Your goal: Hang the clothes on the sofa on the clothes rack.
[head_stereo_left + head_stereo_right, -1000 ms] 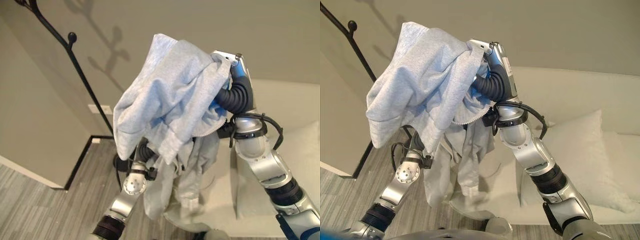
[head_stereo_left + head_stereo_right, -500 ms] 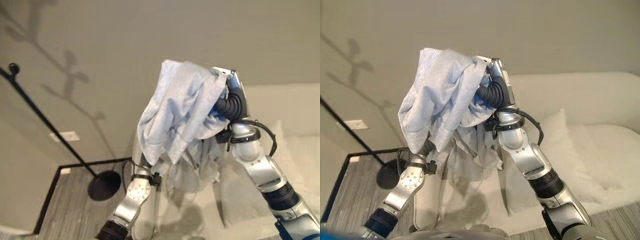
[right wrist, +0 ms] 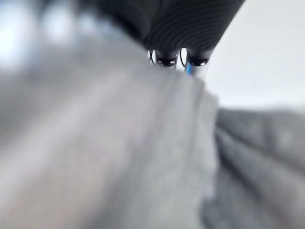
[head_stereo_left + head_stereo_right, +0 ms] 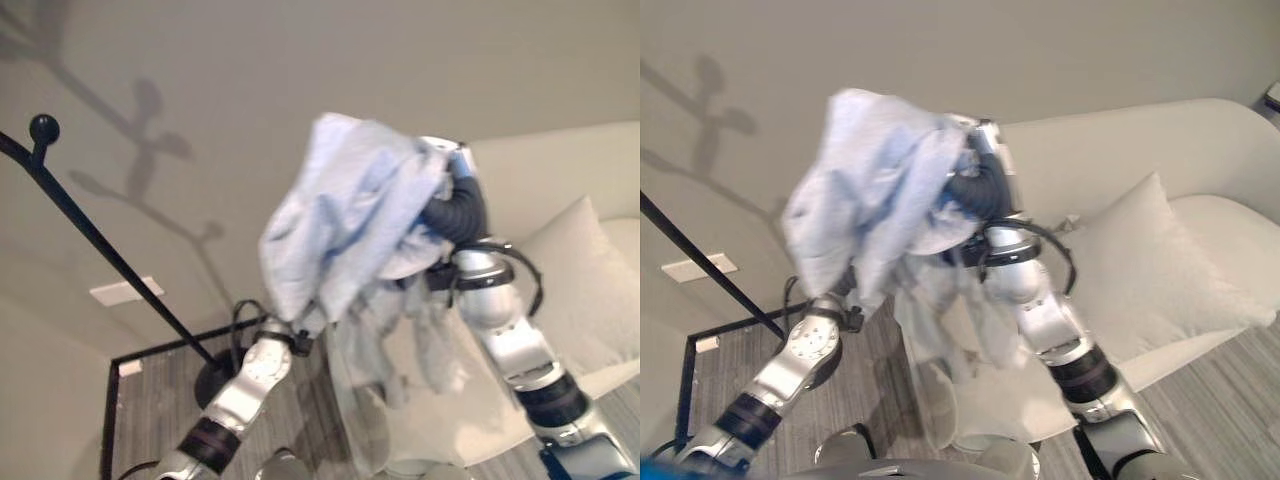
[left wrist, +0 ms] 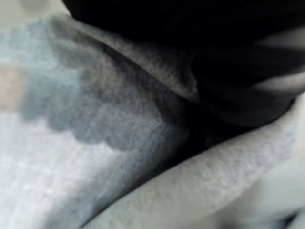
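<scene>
Left eye view has us raising a light grey fleece garment [image 4: 345, 215] high beside the slanted black metal clothes rack [image 4: 95, 245], clear of the cream sofa [image 4: 1140, 190]. Cloth buries our left hand; our right hand [image 4: 447, 165] is mostly covered too, so we cannot tell either grip.

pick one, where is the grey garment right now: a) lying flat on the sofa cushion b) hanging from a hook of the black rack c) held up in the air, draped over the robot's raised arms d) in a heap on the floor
c: the grey garment is bunched up high over the right hand and hangs down between the arms, apart from the black clothes rack on the left and lifted off the sofa.
</scene>
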{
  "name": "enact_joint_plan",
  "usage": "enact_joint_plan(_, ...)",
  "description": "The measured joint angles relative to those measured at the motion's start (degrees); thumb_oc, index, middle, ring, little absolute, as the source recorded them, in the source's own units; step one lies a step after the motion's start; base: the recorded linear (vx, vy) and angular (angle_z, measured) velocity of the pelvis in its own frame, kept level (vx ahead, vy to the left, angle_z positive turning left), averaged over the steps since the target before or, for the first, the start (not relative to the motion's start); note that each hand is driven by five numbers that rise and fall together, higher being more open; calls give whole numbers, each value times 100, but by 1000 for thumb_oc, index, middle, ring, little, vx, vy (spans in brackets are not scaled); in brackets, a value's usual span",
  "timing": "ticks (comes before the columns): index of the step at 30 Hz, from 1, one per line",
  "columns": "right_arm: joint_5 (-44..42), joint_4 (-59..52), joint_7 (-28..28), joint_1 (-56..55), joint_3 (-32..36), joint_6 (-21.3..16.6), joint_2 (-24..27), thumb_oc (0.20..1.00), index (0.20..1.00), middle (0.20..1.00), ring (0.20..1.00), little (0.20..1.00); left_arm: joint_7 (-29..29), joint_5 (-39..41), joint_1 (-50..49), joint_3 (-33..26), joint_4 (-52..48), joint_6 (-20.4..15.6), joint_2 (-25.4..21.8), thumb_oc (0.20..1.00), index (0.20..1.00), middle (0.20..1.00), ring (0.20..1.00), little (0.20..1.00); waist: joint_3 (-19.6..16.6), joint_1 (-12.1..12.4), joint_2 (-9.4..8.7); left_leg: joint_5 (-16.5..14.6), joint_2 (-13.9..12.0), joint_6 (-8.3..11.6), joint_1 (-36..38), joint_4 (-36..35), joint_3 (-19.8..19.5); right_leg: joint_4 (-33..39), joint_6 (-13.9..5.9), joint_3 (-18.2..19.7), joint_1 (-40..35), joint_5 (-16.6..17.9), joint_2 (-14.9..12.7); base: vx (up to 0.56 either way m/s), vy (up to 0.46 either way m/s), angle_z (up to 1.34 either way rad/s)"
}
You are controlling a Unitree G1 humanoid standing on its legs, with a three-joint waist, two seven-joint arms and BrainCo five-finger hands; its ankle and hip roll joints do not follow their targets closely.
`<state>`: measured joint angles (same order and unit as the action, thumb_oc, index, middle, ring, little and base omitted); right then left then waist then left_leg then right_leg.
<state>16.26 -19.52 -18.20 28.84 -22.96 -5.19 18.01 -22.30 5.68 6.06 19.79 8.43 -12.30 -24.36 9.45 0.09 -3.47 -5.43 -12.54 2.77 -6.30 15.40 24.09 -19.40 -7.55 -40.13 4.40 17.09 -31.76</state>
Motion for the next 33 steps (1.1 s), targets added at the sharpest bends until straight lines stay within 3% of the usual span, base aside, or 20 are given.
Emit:
enact_joint_plan(2, 18, 49, 8, 313, 0, -6, -40, 200, 200, 200, 200, 200, -57, -24, -122, -104, -208, -35, -25, 200, 200, 200, 200, 200, 25, 40, -76, -154, 228, -177, -97, 315, -59, -15, -256, 61, 78, 102, -133, 34, 360, -5)
enact_joint_plan(3, 57, 176, -9, 521, 21, -24, -46, 200, 200, 200, 200, 200, -92, -40, -118, -143, -156, -30, 50, 200, 200, 200, 200, 200, 104, 45, 11, -244, 314, -279, -49, 464, -37, -186, -437, 258, 145, 156, -175, 40, 289, -42)
enact_joint_plan(4, 127, 237, 0, 414, -118, -23, -60, 200, 200, 200, 200, 200, -130, -58, -303, -199, 4, 37, 249, 200, 200, 200, 200, 200, 98, 101, 162, -242, 257, -338, 307, -87, 215, -936, -766, 494, 321, -329, -169, 20, 170, -40)
enact_joint_plan(6, 130, 200, 1, 438, -163, -33, 122, 200, 200, 200, 200, 200, -140, -90, -440, -183, -163, 41, 264, 200, 200, 200, 200, 200, 46, 72, 153, -226, 285, -323, 543, -726, 275, -1998, -780, 471, 410, -1274, 181, -34, 144, -22)
enact_joint_plan(7, 130, 203, 2, 540, -163, -28, 231, 200, 200, 200, 200, 200, -158, -141, -584, -135, -363, 43, 258, 200, 200, 200, 200, 200, 1, 89, 15, -191, 418, -295, 654, -1175, 285, -2388, -604, 422, 310, -1907, 785, -87, 79, -18)
enact_joint_plan(8, 130, 196, -1, 576, -159, -32, 237, 200, 200, 200, 200, 200, -167, -151, -646, -183, -428, 41, 184, 200, 200, 200, 200, 200, -24, 113, -61, -149, 450, -275, 659, -1269, 292, -2313, -559, 425, 197, -2069, 1012, -71, -34, -38)
enact_joint_plan(9, 129, 196, -1, 633, -162, -35, 301, 200, 200, 200, 200, 200, -148, -156, -699, -86, -417, 58, 247, 200, 200, 200, 200, 200, -68, 89, -99, 290, 487, -310, 771, -1369, 516, -1473, -65, 465, -194, -2544, 1440, -60, -35, -43)
enact_joint_plan(10, 129, 195, -6, 633, -162, -37, 295, 200, 200, 200, 200, 200, -115, -158, -715, -44, -414, 58, 243, 200, 200, 200, 200, 200, -87, 87, -92, 352, 485, -242, 775, -1391, 567, -1038, -16, 503, -351, -2680, 1578, -37, -73, -81)
enact_joint_plan(11, 129, 194, -6, 713, -171, -39, 276, 200, 200, 200, 200, 200, -45, -166, -698, -54, -421, 51, 210, 200, 200, 200, 200, 200, -144, 104, -180, 467, 536, -211, 714, -1387, 740, -270, 185, 643, -497, -2973, 1801, -20, -34, -81)
enact_joint_plan(12, 130, 195, -7, 748, -169, -60, 285, 200, 200, 200, 200, 200, -7, -177, -648, -67, -346, 45, 242, 200, 200, 200, 200, 200, -147, 120, -145, 552, 527, -182, 663, -1365, 835, 11, 379, 710, -532, -3042, 1923, -30, -80, -76)
enact_joint_plan(15, 128, 195, -10, 746, -222, -50, 235, 200, 200, 200, 200, 200, 138, -195, -560, -11, -171, 74, 358, 200, 200, 200, 200, 200, -221, -150, -51, 772, 419, -164, 631, -1424, 882, 355, 353, 931, -506, -2829, 2201, -33, -62, -30)
enact_joint_plan(17, 127, 185, -9, 753, -308, -71, 142, 200, 200, 200, 200, 200, 166, -203, -561, 19, -171, 75, 399, 200, 200, 200, 200, 200, -347, -122, 2, 822, 386, -140, 572, -1429, 1027, 367, 362, 1087, -344, -2803, 2250, 7, -50, -34)
enact_joint_plan(21, 125, 208, -3, 724, -407, -65, 177, 200, 200, 200, 200, 200, 209, -231, -556, -25, -174, 75, 451, 200, 200, 200, 200, 200, -445, -124, 131, 948, 364, -243, 562, -1425, 984, 670, 479, 1026, -485, -2656, 2370, 42, -85, 2)
enact_joint_plan(24, 106, 233, -3, 727, -408, -71, 231, 200, 200, 200, 200, 200, 198, -310, -603, -185, -173, 75, 509, 200, 200, 200, 200, 200, -513, 37, 176, 950, 328, -246, 561, -1385, 995, 734, 479, 1011, -534, -2657, 2413, 47, -127, 2)
enact_joint_plan(29, -139, 428, 9, 756, -409, -128, 410, 200, 200, 200, 200, 200, -237, -477, -654, -894, -75, 78, 435, 200, 200, 200, 200, 200, -555, 398, -43, 958, 119, -250, 491, -762, 994, 674, 539, 1090, -627, -2880, 2413, 122, -231, -11)
enact_joint_plan(31, -290, 572, 32, 789, -427, -155, 362, 200, 200, 200, 200, 200, -413, -521, -659, -1117, -58, 69, 318, 200, 200, 200, 200, 200, -555, 598, -226, 1039, -182, -128, 262, 49, 942, 719, 657, 1157, -731, -3019, 2451, 158, -187, -21)
enact_joint_plan(33, -396, 650, 122, 882, -442, -227, 373, 200, 200, 200, 200, 200, -579, -615, -684, -1263, -122, 29, 195, 200, 200, 200, 200, 200, -519, 713, -383, 1141, -717, 68, -183, 1080, 934, 1082, 853, 1008, -1045, -2836, 2591, 96, 39, 11)
